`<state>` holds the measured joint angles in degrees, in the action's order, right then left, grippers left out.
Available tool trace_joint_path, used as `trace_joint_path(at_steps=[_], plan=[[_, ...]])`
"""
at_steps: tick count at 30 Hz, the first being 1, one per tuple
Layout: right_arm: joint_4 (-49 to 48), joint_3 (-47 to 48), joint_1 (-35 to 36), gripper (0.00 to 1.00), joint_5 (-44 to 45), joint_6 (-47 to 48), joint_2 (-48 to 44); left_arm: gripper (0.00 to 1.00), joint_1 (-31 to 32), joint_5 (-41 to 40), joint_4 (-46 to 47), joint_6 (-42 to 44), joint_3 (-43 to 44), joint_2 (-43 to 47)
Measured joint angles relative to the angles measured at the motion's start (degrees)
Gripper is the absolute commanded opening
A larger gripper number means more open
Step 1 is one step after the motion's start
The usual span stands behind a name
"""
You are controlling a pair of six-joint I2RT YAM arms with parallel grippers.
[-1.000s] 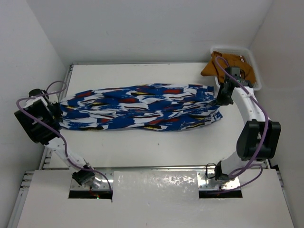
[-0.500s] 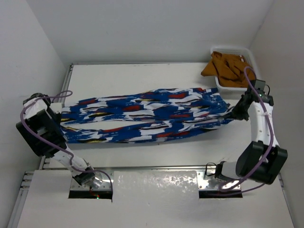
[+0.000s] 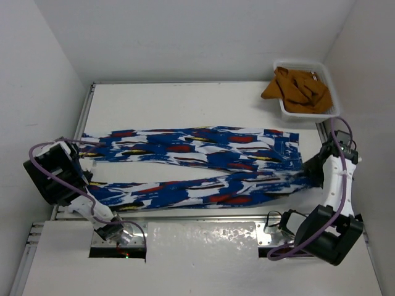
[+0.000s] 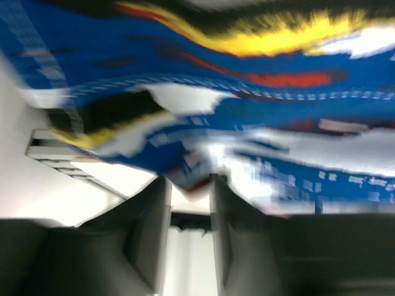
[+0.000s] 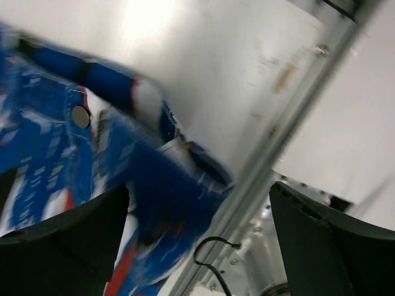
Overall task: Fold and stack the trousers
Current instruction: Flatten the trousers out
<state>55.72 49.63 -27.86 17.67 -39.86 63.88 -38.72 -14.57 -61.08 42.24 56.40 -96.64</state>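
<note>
The trousers [image 3: 197,163], royal blue with white, red, yellow and black patches, lie spread lengthwise across the table, with a gap between the far and near halves at the left. My left gripper [image 3: 86,177] is at their left end. In the blurred left wrist view its jaws [image 4: 188,180] stand slightly apart, with the hem of the trousers [image 4: 247,61] just at the fingertips. My right gripper [image 3: 307,176] is at the waist end, near the table's right edge. In its wrist view it [image 5: 199,191] stands wide open over loose cloth of the trousers [image 5: 49,142].
A white tray [image 3: 333,111] at the back right holds a crumpled brown garment [image 3: 296,89]. A metal rail [image 5: 290,135] runs along the table's near edge, with a thin black cable [image 5: 216,246] beside it. White walls close in on both sides.
Both arms pulled the trousers toward the near edge, and the cloth now lies wider and flatter. Both grippers went from shut on the cloth to parted.
</note>
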Motion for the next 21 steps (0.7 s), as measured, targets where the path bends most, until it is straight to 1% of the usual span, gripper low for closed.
trace_joint_path(at_steps=[1, 2, 3, 5, 6, 7, 9, 10, 11, 14, 16, 17, 20, 21], plan=[[0.55, -1.27, -0.66, 0.93, 1.07, -1.05, 0.02, 0.47, 0.0, -0.74, 0.04, 0.37, -1.22, 0.0], [1.2, -2.27, -1.27, 0.93, 2.27, -2.25, 0.04, 0.53, 0.0, -1.66, -0.11, 0.74, -2.19, 0.0], [2.1, -2.67, -1.79, 0.93, 3.65, -3.28, 0.04, 0.6, -0.13, -2.34, -0.33, 1.03, -2.54, 0.0], [3.69, -2.05, -2.21, 0.92, 6.62, -5.14, 0.02, 0.66, -0.42, -3.67, -0.46, 1.64, -1.99, 0.0], [4.17, -1.29, -2.25, 0.91, 7.74, -5.64, 0.02, 0.72, -0.63, -4.09, -0.59, 1.77, -1.09, -0.09], [4.59, -0.15, -2.27, 0.88, 8.61, -5.57, 0.02, 0.72, -0.85, -4.11, -1.77, 2.01, 0.92, -0.44], [4.11, 3.17, -2.14, 0.79, 9.79, -4.59, 0.02, 0.72, -1.14, -2.91, -3.8, 2.01, 7.5, -1.64], [2.58, 4.96, -1.81, 0.7, 9.81, -2.82, -0.02, 0.72, -1.14, -1.49, -4.92, 1.92, 12.39, -2.75], [0.13, 6.16, -1.31, 0.64, 8.76, -0.37, -0.17, 0.72, -1.07, 0.24, -4.94, 1.6, 17.09, -3.69], [-8.11, 8.31, 3.52, 0.65, 4.39, 6.43, 0.5, 0.72, 0.61, 4.83, -3.13, -0.59, 29.7, -6.49], [-11.23, 10.64, 9.07, 0.66, 1.55, 9.81, 4.17, 0.73, 2.97, 6.82, -1.42, -2.6, 34.53, -8.44], [-12.57, 12.15, 10.93, 0.65, 0.26, 10.64, 6.84, 0.73, 4.74, 7.72, -1.05, -3.91, 36.72, -9.88], [-17.57, 16.35, 14.19, 0.56, -5.16, 11.43, 18.18, 0.72, 9.68, 10.97, 0.61, -7.43, 42.01, -16.02], [-18.97, 16.72, 14.45, 0.5, -6.34, 11.41, 21.81, 0.72, 11.13, 11.93, 1.46, -8.63, 43.21, -18.4]])
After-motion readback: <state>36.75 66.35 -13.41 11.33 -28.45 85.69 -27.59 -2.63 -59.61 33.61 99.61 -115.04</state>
